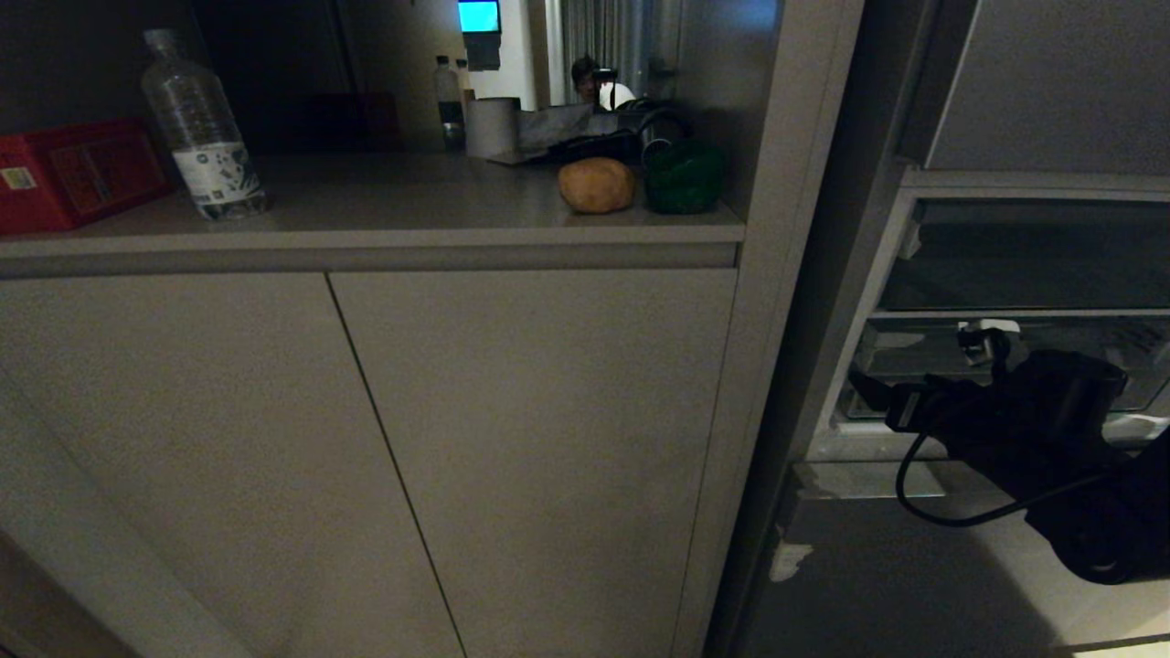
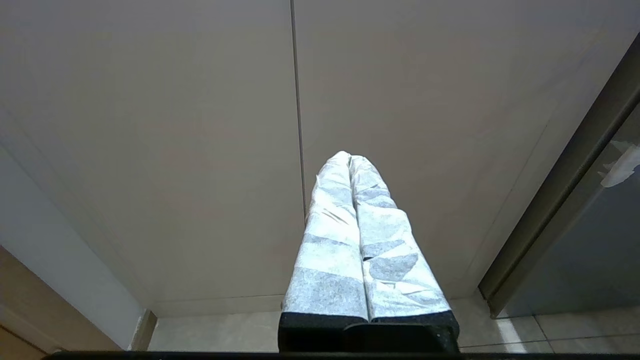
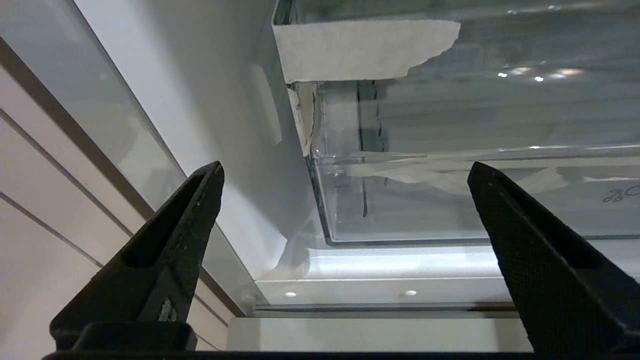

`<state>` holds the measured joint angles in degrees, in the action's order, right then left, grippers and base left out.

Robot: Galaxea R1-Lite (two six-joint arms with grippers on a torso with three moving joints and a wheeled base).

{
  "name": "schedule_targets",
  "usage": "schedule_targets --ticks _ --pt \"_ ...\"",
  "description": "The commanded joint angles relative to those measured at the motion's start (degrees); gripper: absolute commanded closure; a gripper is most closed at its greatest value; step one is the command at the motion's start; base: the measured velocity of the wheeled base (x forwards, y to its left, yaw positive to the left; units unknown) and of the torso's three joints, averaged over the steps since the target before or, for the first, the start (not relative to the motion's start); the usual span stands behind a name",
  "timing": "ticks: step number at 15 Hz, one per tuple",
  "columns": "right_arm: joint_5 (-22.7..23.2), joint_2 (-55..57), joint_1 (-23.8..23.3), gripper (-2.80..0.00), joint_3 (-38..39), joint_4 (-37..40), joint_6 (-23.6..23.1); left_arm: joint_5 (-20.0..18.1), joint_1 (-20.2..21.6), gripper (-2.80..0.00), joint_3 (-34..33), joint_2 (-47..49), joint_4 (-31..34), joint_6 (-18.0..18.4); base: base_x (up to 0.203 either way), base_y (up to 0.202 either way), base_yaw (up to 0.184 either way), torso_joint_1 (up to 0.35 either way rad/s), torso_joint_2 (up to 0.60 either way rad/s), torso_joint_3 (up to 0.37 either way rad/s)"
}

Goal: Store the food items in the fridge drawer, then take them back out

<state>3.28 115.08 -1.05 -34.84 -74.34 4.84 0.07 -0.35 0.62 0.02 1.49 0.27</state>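
Two food items sit side by side at the right end of the counter [image 1: 384,196]: a brown potato-like lump [image 1: 596,185] and a dark green pepper-like one [image 1: 684,180]. To the right the fridge stands open, showing the clear fridge drawer [image 1: 923,358] low inside. My right arm [image 1: 1024,420] reaches toward that drawer. In the right wrist view my right gripper [image 3: 345,170] is open and empty, just in front of the drawer's clear front wall [image 3: 450,200], near its corner. My left gripper [image 2: 350,157], with white-wrapped fingers, is shut on nothing and faces the cabinet doors.
A clear water bottle [image 1: 201,137] and a red box [image 1: 73,174] stand at the counter's left end. Small bottles, a paper roll [image 1: 492,126] and dark clutter sit behind the food. Cabinet doors [image 1: 548,439] fill the space below. Torn white tape [image 3: 360,50] sticks to the drawer's rim.
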Motion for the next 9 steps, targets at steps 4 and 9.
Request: schedule_targets --ticks 4,9 --pt "-1.57 -0.29 -0.32 -2.8 -0.27 -0.46 -0.65 0.01 0.0 0.0 -0.01 -0.02 0.01 0.0 0.0 0.0 0.0 0.0 0.0 0.0" --pt "-3.1 0.32 -0.8 -2.8 -0.67 -0.46 -1.85 0.01 0.0 0.0 -0.01 -0.02 0.01 0.0 0.0 0.0 0.0 0.0 0.0 0.0"
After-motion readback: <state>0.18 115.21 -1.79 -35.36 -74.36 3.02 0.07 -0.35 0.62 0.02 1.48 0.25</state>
